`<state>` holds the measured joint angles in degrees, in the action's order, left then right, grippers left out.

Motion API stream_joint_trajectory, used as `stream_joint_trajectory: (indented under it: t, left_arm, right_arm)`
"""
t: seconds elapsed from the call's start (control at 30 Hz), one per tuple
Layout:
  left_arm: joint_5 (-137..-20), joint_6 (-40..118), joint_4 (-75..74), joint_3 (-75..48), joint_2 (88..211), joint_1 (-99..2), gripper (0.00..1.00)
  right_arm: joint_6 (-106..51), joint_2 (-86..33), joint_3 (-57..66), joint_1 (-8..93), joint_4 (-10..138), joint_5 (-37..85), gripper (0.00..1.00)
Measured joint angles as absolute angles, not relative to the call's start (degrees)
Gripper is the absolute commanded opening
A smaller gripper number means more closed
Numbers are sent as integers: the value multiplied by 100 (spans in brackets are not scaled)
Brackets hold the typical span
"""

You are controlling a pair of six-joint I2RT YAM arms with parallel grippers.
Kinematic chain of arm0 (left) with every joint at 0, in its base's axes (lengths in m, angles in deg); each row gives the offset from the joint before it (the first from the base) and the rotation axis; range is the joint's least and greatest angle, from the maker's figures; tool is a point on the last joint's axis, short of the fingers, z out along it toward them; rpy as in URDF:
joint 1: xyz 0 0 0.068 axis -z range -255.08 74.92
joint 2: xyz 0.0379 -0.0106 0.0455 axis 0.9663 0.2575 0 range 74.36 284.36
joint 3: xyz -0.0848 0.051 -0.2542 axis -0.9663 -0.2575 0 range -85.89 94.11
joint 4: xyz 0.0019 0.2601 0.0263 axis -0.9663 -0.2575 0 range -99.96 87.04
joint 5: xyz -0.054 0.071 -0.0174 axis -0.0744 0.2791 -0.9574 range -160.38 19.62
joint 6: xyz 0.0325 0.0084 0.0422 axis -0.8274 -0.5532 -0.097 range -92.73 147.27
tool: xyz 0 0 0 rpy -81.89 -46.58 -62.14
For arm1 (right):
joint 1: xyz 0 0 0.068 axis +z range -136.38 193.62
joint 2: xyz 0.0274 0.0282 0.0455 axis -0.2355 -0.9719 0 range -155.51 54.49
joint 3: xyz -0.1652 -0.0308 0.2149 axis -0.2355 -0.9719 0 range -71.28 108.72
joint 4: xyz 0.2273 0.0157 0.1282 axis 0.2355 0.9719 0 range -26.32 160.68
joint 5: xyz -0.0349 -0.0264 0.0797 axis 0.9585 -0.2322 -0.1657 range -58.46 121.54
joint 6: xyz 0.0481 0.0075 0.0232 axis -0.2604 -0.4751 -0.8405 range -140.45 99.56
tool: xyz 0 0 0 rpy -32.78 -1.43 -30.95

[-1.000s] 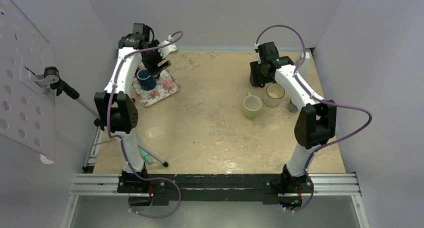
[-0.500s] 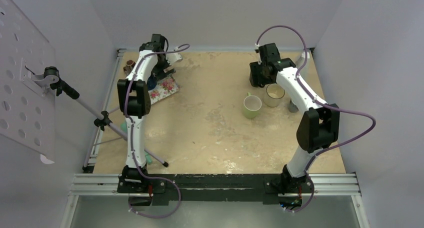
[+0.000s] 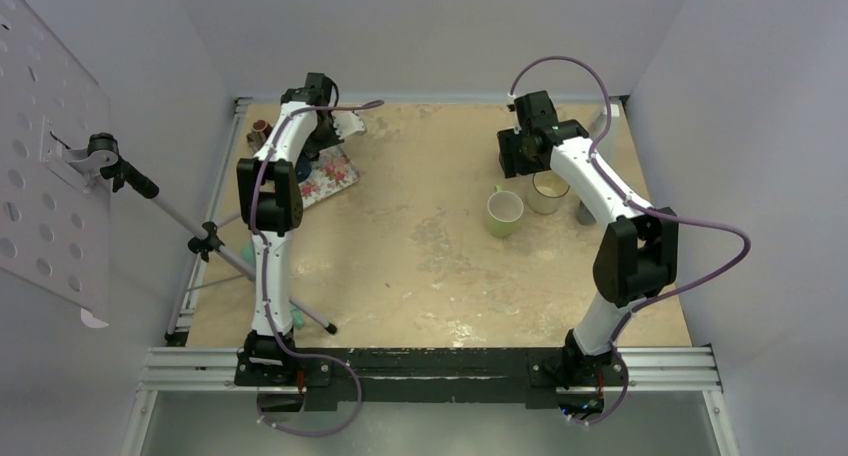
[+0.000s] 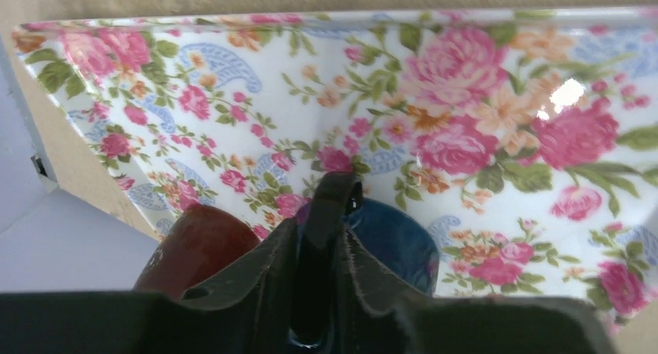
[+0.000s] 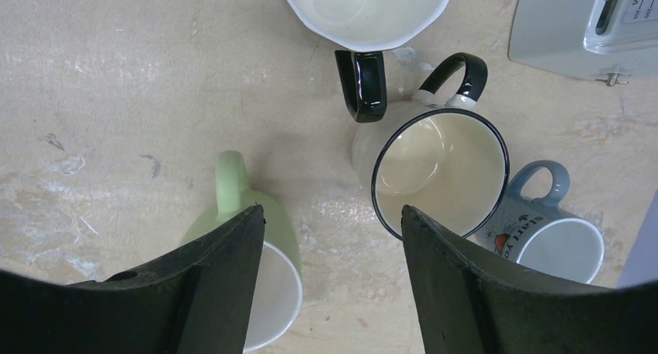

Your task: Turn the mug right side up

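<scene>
The dark blue mug (image 4: 396,241) rests on the floral tray (image 4: 465,98) at the far left of the table. My left gripper (image 4: 318,234) is shut on its dark handle (image 4: 330,203), which sticks up between the fingers. Whether the mug stands upright cannot be told. In the top view the left gripper (image 3: 325,136) covers the mug over the floral tray (image 3: 338,176). My right gripper (image 5: 332,218) hangs open above bare table, between a green mug (image 5: 283,237) and a cream mug with a black rim (image 5: 438,171), holding nothing.
A red-brown mug (image 4: 198,245) stands just left of the blue one, off the tray. Near the right gripper are a white mug (image 5: 365,8), a grey-blue mug (image 5: 555,237) and a grey box (image 5: 582,28). A tripod stand (image 3: 205,241) leans in at the table's left edge.
My left arm came down over the tray. Its jaws went wide, then closed on the blue mug's handle. The right arm barely moved.
</scene>
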<state>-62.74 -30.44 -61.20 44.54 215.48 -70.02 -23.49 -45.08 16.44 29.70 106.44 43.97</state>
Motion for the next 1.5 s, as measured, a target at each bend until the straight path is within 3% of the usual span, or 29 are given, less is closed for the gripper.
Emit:
stream_joint_trajectory:
  t: [0.07, 0.37, 0.63, 0.8, 0.93, 1.07, 1.27, 1.5]
  left_arm:
    - [-6313, -3064, -6218, 4454, 21548, -7002, 0]
    - [-6547, -2874, -6563, 4452, 21472, -7011, 0]
    - [-7607, -1388, -6286, 4190, 20794, -7019, 0]
    - [-8363, -319, -6089, 3794, 19977, -7046, 0]
    - [-9006, 569, -5969, 3796, 19511, -7052, 0]
    - [-9793, 1349, -5836, 3796, 19168, -7041, 0]
    - [-10757, 2343, -5641, 3807, 18860, -6980, 0]
    - [-11367, 3045, -5416, 3807, 18604, -6873, 0]
  right_arm:
    - [-2347, -4508, 1644, 2970, 10642, 4401, 68]
    - [-2347, -4337, 1644, 2970, 10649, 4410, 68]
    - [-2347, -3988, 1804, 2970, 10743, 4408, 71]
    - [-2470, -3566, 1924, 2972, 10544, 3693, 92]
    - [-2957, -2945, 1367, 3066, 9309, 2545, 98]
    - [-3685, -2774, 737, 3505, 7698, 1531, 99]
    - [-4734, -3686, 626, 4185, 5744, 246, 99]
    - [-5737, -4613, 705, 4301, 4496, -624, 94]
